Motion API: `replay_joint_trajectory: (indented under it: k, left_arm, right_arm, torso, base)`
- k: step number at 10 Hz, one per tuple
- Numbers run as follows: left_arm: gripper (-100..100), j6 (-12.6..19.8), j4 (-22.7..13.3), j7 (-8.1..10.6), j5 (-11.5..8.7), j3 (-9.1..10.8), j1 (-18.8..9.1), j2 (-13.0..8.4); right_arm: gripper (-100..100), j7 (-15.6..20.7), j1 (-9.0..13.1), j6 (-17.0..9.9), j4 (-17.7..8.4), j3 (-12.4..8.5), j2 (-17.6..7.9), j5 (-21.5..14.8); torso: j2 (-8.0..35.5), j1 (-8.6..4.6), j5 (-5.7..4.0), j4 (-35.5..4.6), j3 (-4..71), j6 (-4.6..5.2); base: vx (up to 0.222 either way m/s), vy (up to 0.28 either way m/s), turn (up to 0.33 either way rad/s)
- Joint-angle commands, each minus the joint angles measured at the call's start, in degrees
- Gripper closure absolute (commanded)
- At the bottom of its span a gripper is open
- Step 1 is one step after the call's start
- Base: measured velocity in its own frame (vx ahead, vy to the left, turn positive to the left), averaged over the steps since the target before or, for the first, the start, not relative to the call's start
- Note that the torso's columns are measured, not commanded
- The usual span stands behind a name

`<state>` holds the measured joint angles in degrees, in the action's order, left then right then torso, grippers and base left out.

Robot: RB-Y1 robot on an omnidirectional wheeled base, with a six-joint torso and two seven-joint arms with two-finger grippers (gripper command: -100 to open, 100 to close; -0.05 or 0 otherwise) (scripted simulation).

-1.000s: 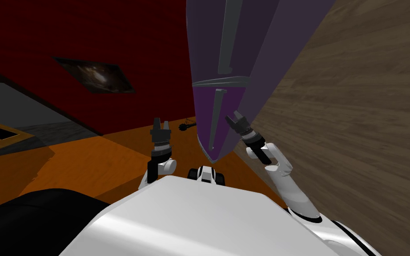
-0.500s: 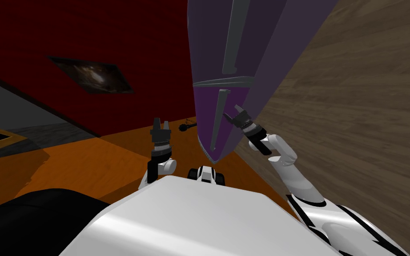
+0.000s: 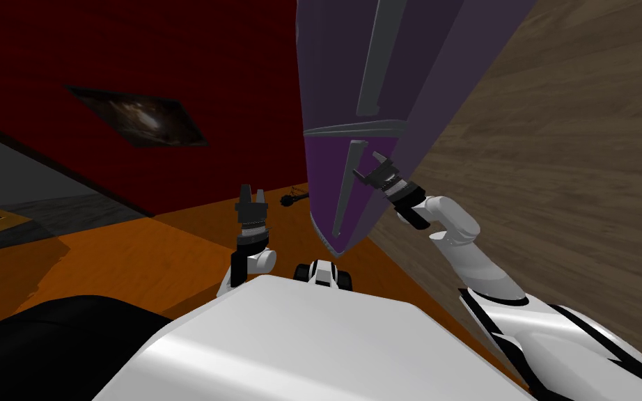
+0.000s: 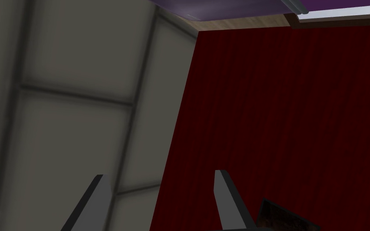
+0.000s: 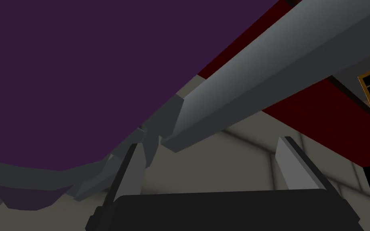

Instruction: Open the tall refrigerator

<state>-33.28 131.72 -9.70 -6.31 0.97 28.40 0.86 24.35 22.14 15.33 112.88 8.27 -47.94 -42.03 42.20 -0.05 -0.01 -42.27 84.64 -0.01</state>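
While the right arm was stretched forward, the tall purple refrigerator [image 3: 354,69] stood ahead and to the right. Its far side ran close along the wood-panelled wall [image 3: 556,174]. Open orange floor [image 3: 138,257] lay on its other side, up to the red wall [image 3: 138,56].

Right gripper [image 3: 370,166] sat at the front of the lower door [image 3: 326,181], by the upper end of that door's grey bar handle [image 3: 346,188], just under the seam with the upper door. Fingers [image 5: 134,168] spread. Right wrist view: handle ran slantwise beyond the fingertips, its squared end over the gap between them and nearer one finger; contact could not be told.

Left gripper [image 3: 252,189] pointed up over the floor, well apart from the refrigerator, fingers spread.

Dark framed picture [image 3: 138,118] hung on the red wall. Small dark object [image 3: 290,199] lay on the floor near the refrigerator's foot; kind not discernible.
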Motion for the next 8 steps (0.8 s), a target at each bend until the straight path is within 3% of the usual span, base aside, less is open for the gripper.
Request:
replay_joint_trajectory:
  k: [1, 2, 3, 4, 5, 6, 7, 8]
  left_arm:
    - [0, 0.00, 0.00, 0.00, 0.00, 0.00, 0.00, 0.00]
    - [0, 0.00, 0.00, 0.00, 0.00, 0.00, 0.00, 0.00]
    - [0, 0.00, 0.00, 0.00, 0.00, 0.00, 0.00, 0.00]
    - [0, 0.00, 0.00, 0.00, 0.00, 0.00, 0.00, 0.00]
    - [0, 0.00, 0.00, 0.00, 0.00, 0.00, 0.00, 0.00]
    - [0, 0.00, 0.00, 0.00, 0.00, 0.00, 0.00, 0.00]
    - [0, 0.00, 0.00, 0.00, 0.00, 0.00, 0.00, 0.00]
    - [0, 0.00, 0.00, 0.00, 0.00, 0.00, 0.00, 0.00]
  right_arm:
    - [-100, 2.52, 4.32, -2.01, -1.95, 0.10, -4.36, -3.86]
    - [-100, 2.52, 4.38, -2.01, -1.95, 0.10, -4.43, -3.86]
    - [-100, 3.60, 6.36, -2.88, -2.83, 0.26, -6.30, -5.55]
    - [-100, 3.60, 6.36, -2.88, -2.83, 0.26, -6.30, -5.55]
    - [-100, 4.63, 8.24, -3.69, -3.65, 0.41, -8.08, -7.16]
    - [-100, 4.63, 8.24, -3.69, -3.65, 0.41, -8.08, -7.16]
    - [-100, 5.59, 10.00, -4.45, -4.39, 0.56, -9.74, -8.67]
    - [-100, 5.59, 10.00, -4.45, -4.39, 0.56, -9.74, -8.67]
  torso:
    - [-0.01, 0.00, 0.00, -0.01, 0.02, 0.00]
    - [-0.14, 0.07, 0.03, -0.02, 0.13, 0.00]
    - [-0.14, 0.01, 0.02, 0.02, 0.12, -0.01]
    - [-0.22, -0.03, 0.02, -0.08, 0.24, 0.01]
    - [-0.34, -0.02, 0.03, -0.04, 0.32, -0.05]
    - [-0.49, 0.06, 0.08, -0.07, 0.46, -0.06]
    - [-0.59, 0.07, 0.09, -0.03, 0.54, -0.07]
    - [-0.65, 0.08, 0.10, -0.05, 0.60, -0.07]
  base:
    - [0.012, 0.080, -0.037]
    - [0.011, 0.058, -0.019]
    - [-0.004, 0.048, -0.015]
    - [-0.001, 0.039, -0.019]
    - [0.000, 0.043, -0.022]
    - [0.002, 0.038, -0.011]
    - [0.005, 0.041, -0.018]
    - [-0.003, 0.035, -0.023]
